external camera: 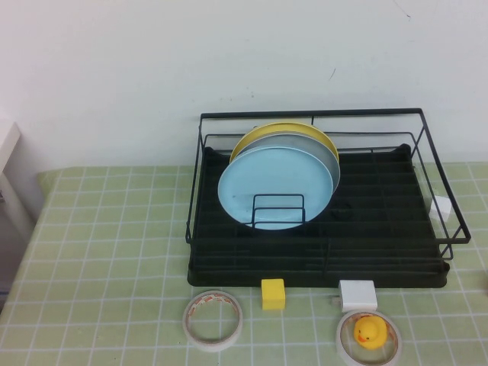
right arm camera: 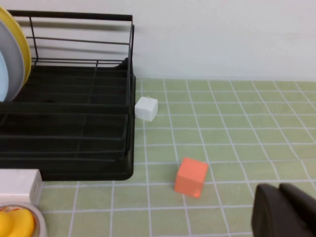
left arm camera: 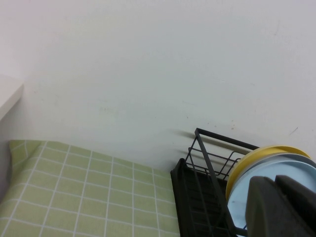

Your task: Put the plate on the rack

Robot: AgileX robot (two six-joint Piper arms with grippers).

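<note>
The light-blue plate (external camera: pixel 274 187) stands upright in the black wire rack (external camera: pixel 313 114), behind the small wire loop divider (external camera: pixel 278 210). It leans on a grey-white plate (external camera: pixel 324 149) and a yellow plate (external camera: pixel 263 133). Neither gripper shows in the high view. In the left wrist view my left gripper (left arm camera: pixel 276 183) is shut and empty, in front of the light-blue plate (left arm camera: pixel 239 197) and the rack (left arm camera: pixel 197 163). In the right wrist view my right gripper (right arm camera: pixel 280 189) is shut and empty, well above the tablecloth to the right of the rack (right arm camera: pixel 74 128).
A yellow cube (external camera: pixel 273 294), a white block (external camera: pixel 357 295), a tape roll (external camera: pixel 213 320) and a rubber duck (external camera: pixel 370 332) inside another roll lie in front of the rack. A white cube (right arm camera: pixel 146 108) and an orange cube (right arm camera: pixel 191 177) lie at its right.
</note>
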